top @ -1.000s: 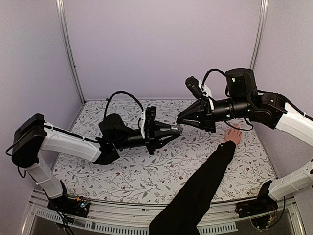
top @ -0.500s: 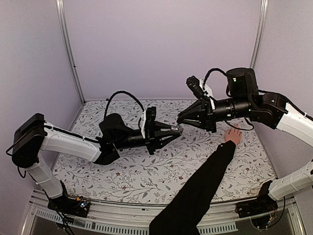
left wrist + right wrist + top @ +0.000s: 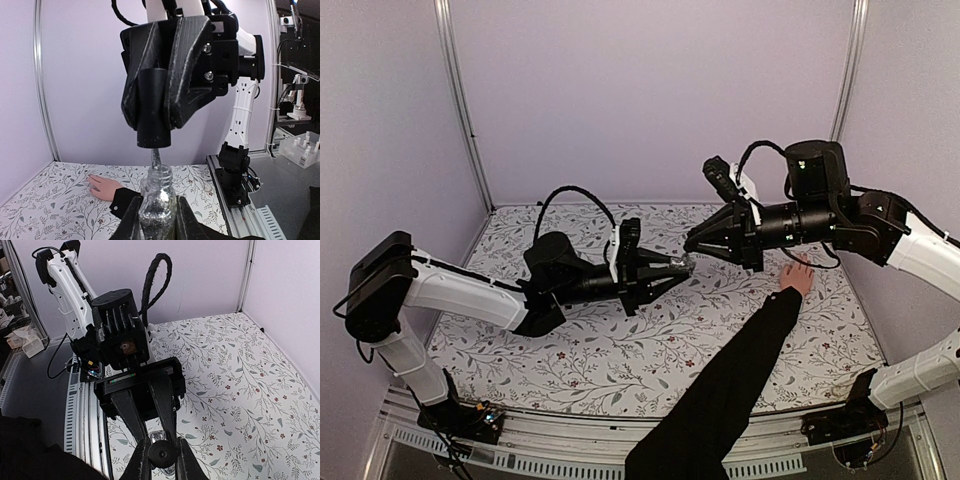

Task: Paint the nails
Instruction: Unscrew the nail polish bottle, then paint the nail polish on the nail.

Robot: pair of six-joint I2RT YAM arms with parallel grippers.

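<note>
My left gripper [image 3: 678, 265] is shut on a small glass bottle of silver glitter polish [image 3: 157, 207], its neck open. My right gripper [image 3: 689, 243] is shut on the black cap [image 3: 153, 107], and the cap's brush [image 3: 155, 157] is dipped into the bottle's neck. In the right wrist view the cap [image 3: 162, 455] sits between my fingers with the bottle [image 3: 160, 437] behind it. A bare hand [image 3: 798, 276] with a long black sleeve [image 3: 720, 390] lies flat on the floral table [image 3: 620, 350] to the right. It also shows in the left wrist view [image 3: 102, 187]. Its nails are too small to make out.
Lilac walls with metal posts [image 3: 460, 100] close in the table on three sides. The sleeved arm crosses the near right part of the table. Both arms meet above the middle of the table. Outside it, another robot base [image 3: 235, 170] stands on a rail.
My right gripper with the cap has shifted slightly. The left arm, the bottle and the hand have stayed where they were.
</note>
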